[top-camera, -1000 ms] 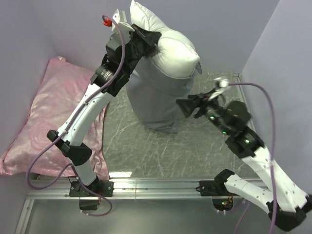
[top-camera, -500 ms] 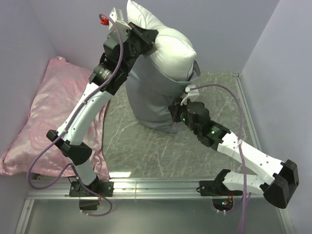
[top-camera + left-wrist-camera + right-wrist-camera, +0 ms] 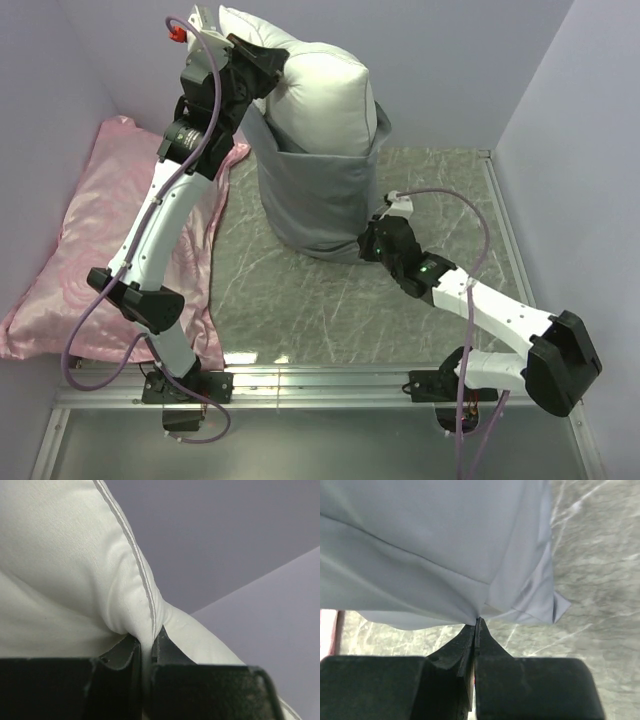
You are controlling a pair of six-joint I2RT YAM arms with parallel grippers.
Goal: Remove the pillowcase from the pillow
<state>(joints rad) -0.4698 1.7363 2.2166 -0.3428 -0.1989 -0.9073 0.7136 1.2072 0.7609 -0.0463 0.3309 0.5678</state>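
Note:
The white pillow (image 3: 320,95) stands upright at the back of the table, its upper half bare. Around its lower half hangs the grey pillowcase (image 3: 315,195), reaching down to the table. High at the pillow's top left corner, my left gripper (image 3: 268,62) is shut on it; in the left wrist view the seamed edge of the pillow (image 3: 75,565) is pinched between the jaws of the left gripper (image 3: 147,642). My right gripper (image 3: 366,243) is low at the pillowcase's bottom right corner. In the right wrist view the right gripper (image 3: 477,622) is shut on a fold of the pillowcase (image 3: 430,545).
A pink rose-patterned satin pillow (image 3: 100,240) lies along the left wall, partly under the left arm. The marbled grey tabletop (image 3: 330,310) is walled on three sides, with a metal rail (image 3: 320,385) along the near edge.
The right gripper came down and shut on the pillowcase's lower corner. The left gripper moved left with the pillow, baring more white above the grey.

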